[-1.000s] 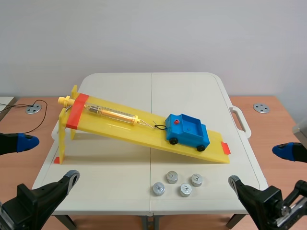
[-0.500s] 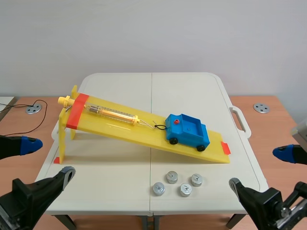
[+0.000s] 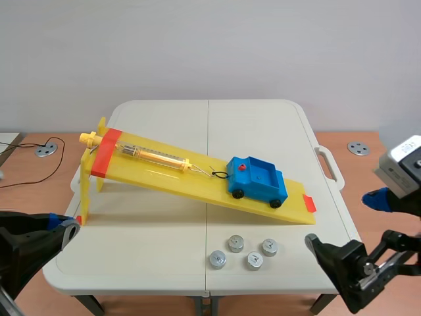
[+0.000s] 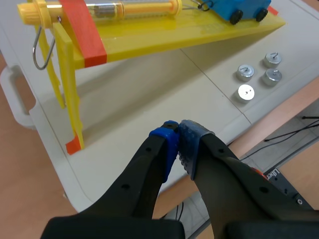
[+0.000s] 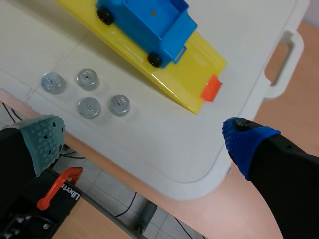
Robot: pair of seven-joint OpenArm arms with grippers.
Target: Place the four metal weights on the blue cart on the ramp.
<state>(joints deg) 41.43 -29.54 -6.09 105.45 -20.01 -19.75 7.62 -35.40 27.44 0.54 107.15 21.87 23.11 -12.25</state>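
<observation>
Your right gripper hangs off the near edge of the table, fingers wide apart. The left gripper is pinched together on nothing. The four metal weights sit clustered on the tabletop just ahead of the right gripper, toward its grey-green pad — so the right arm looks nearer. The blue cart rests low on the yellow ramp, bed up, beyond the wts. Only legible text: "Libert…" on a red clamp below the table edge — rest cut off.
</observation>
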